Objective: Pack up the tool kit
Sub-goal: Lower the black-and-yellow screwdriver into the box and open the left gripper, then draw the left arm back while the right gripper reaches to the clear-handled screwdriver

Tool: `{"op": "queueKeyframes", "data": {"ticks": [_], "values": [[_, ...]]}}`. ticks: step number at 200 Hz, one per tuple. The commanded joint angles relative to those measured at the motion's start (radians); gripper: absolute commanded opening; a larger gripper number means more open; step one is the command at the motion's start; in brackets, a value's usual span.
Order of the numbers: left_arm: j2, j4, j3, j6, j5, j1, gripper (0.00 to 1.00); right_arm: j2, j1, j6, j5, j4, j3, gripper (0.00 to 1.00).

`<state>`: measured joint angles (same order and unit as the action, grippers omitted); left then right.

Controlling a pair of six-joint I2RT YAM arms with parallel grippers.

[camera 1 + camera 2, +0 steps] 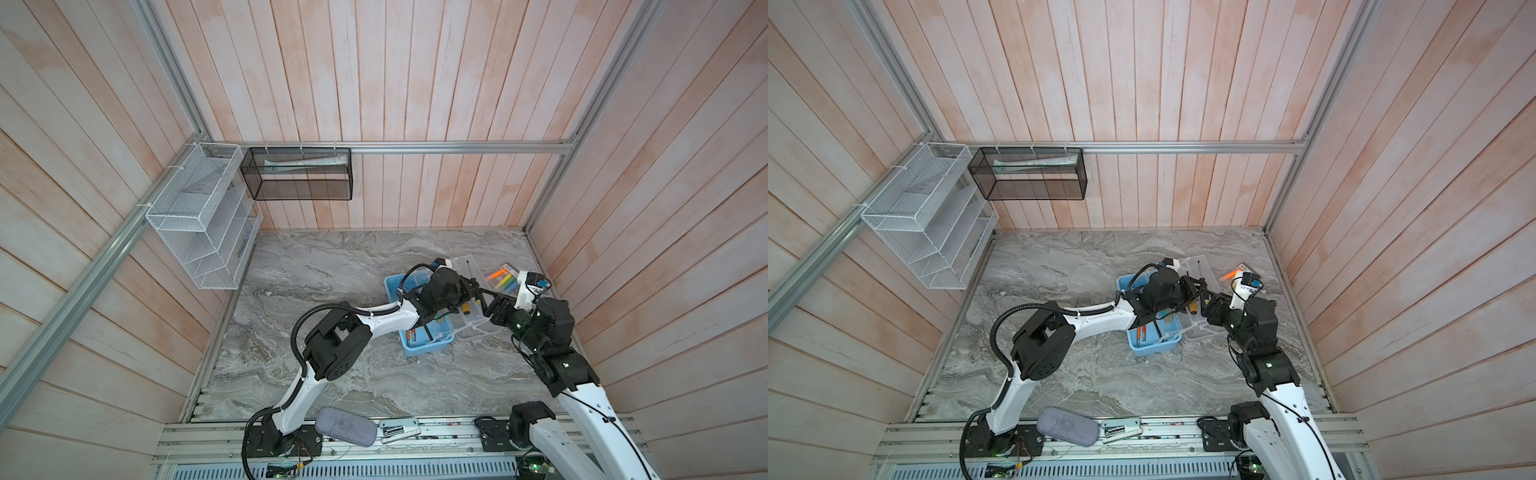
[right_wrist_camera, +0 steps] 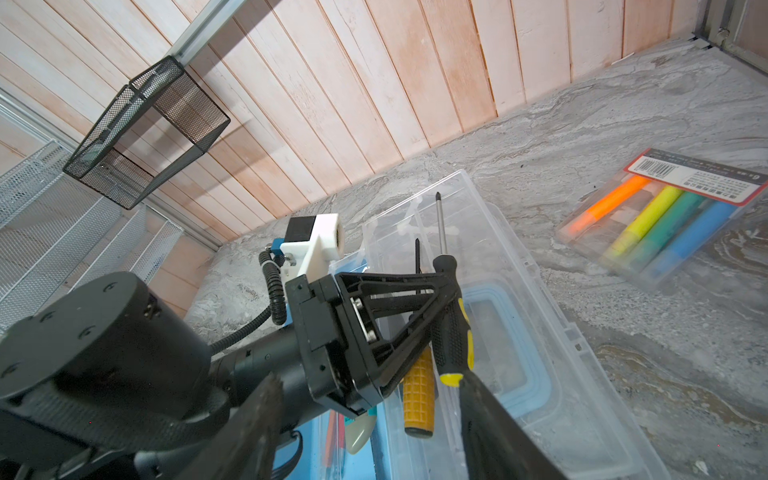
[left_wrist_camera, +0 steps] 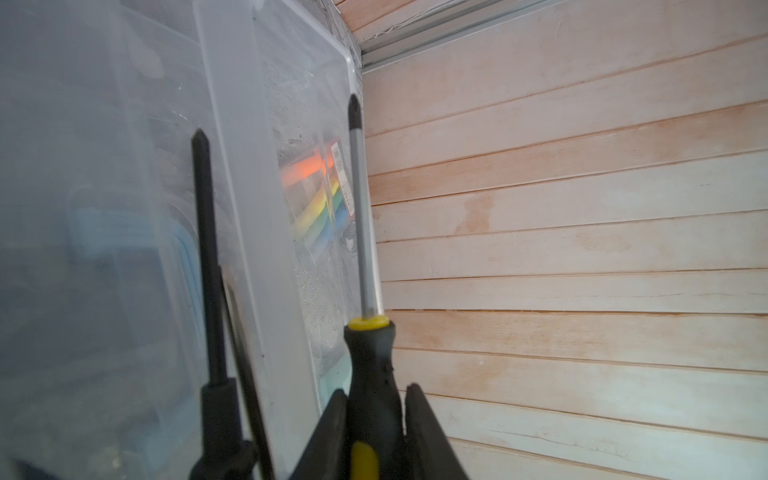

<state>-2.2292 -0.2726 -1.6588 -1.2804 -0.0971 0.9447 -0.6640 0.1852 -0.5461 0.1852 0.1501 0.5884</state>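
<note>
The tool box (image 1: 428, 350) sits open on the marble-patterned table (image 1: 332, 270). Its light-blue plastic base holds several slim tools, and its clear ribbed lid (image 2: 582, 415) is thrown back beside it, probably to keep the tray clear for loading.

The left claw (image 3: 376, 390) has its fingers on either side of the black-and-yellow screwdriver (image 3: 370, 357). They hold it at the rubbery moulded handle, and the bare steel shaft points along the lid's length, likely so that it lies lengthwise. One finger touches the handle, but a sliver of wall shows beside the other, so I cannot tell whether the handle is clamped.

An orange screwdriver (image 2: 417, 390) with a grid-textured handle rests just beside it on the lid.

The right claw (image 2: 366, 378) stands spread, holding nothing, close by over the lid.
</note>
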Motion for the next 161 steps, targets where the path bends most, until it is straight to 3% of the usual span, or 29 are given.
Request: {"op": "queueKeyframes", "data": {"ticks": [1,58,89,113,133,161], "values": [[-0.022,0.009,-0.023,0.009,-0.009,0.002,0.30,-0.002,-0.007,0.004,0.015,-0.017,-0.008,0.66],[0.000,-0.013,0.014,0.020,-0.016,0.000,0.32,-0.010,-0.009,0.003,0.022,-0.021,-0.003,0.67],[0.085,-0.011,0.068,0.133,-0.013,-0.029,0.32,-0.035,-0.007,-0.001,0.018,-0.002,0.037,0.66],[0.227,0.020,0.200,0.231,0.012,-0.073,0.32,-0.067,0.003,-0.003,0.011,0.003,0.085,0.65],[0.365,0.074,0.323,0.340,0.026,-0.124,0.35,-0.117,0.060,0.001,-0.043,0.014,0.135,0.63],[0.570,0.154,0.503,0.429,0.048,-0.193,0.38,-0.216,0.257,0.019,-0.209,0.009,0.205,0.63]]}}
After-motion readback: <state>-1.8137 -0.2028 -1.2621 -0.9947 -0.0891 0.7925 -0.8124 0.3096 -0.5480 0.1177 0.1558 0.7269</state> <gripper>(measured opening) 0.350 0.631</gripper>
